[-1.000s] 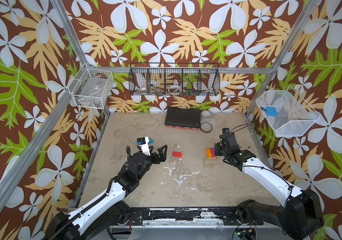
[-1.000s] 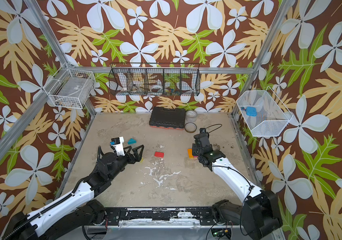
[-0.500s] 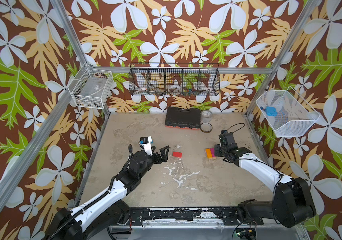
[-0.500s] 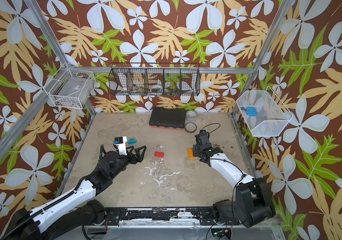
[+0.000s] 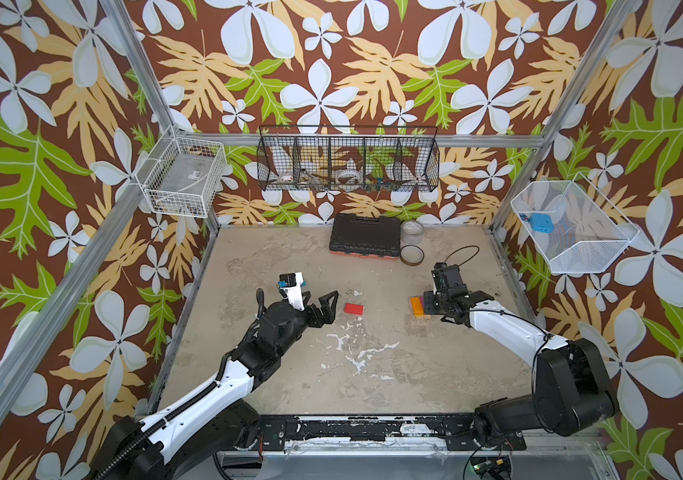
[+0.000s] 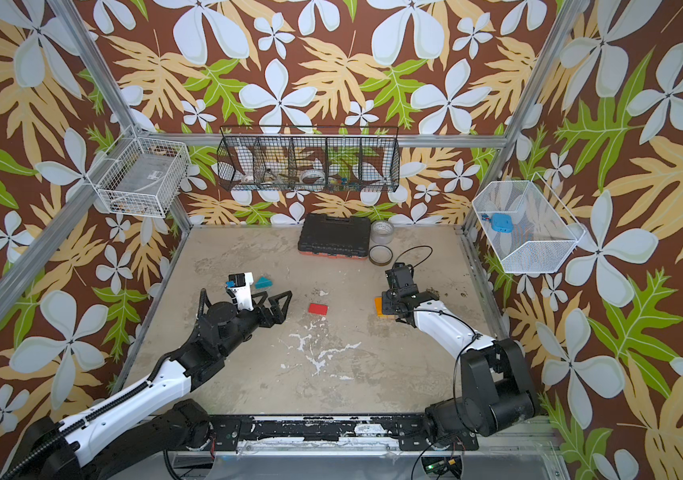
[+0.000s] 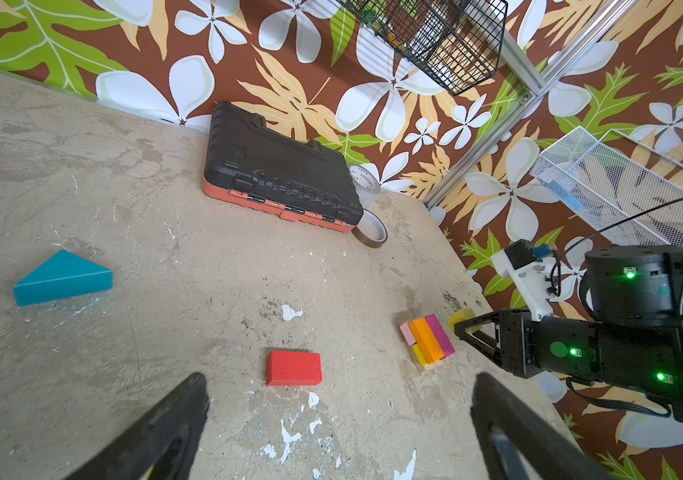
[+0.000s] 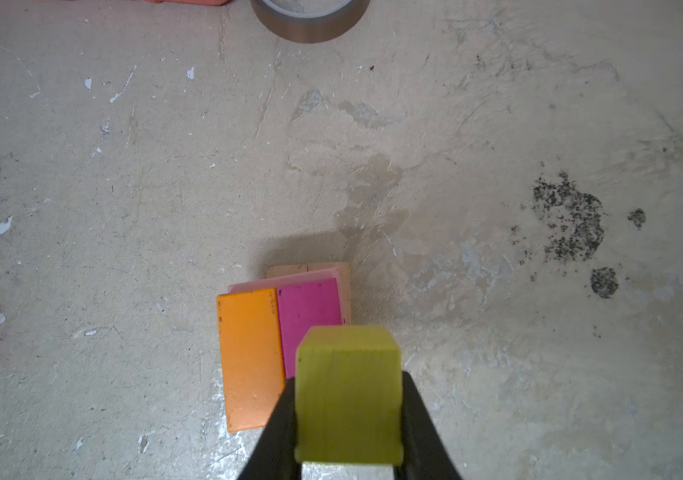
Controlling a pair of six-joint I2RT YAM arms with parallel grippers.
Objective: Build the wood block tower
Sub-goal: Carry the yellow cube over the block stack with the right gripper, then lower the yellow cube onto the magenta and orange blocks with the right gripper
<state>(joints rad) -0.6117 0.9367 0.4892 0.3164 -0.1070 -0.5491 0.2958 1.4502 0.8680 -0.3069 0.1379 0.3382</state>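
Cube arrives at the tower: the right gripper (image 8: 348, 386), clamped on a yellow cube (image 8: 348, 357), has swung in over the last second as its arm folded tighter. The cube now hangs over the near end of the tower (image 7: 427, 343). Directly ahead of those fingertips an orange brick (image 8: 248, 353) and a magenta brick (image 8: 308, 307) lie side by side on a pink piece and plain wood. Whether the cube already touches the magenta brick cannot be told from here. It looks set to start the next layer.

The left gripper (image 6: 275, 303), jaws spread wide and empty, has edged forward. A red block (image 5: 353, 308) lies just beyond its fingertips, likely the next pick. A teal wedge (image 7: 61, 278) waits off to that gripper's side, well apart from the tower.

The floor (image 5: 373, 374) is scuffed beige with flaking white patches and a dark stain. A black tool case (image 5: 364, 239) and tape rolls (image 5: 411, 254) sit against the back wall, under wire baskets and leafy floral wallpaper.
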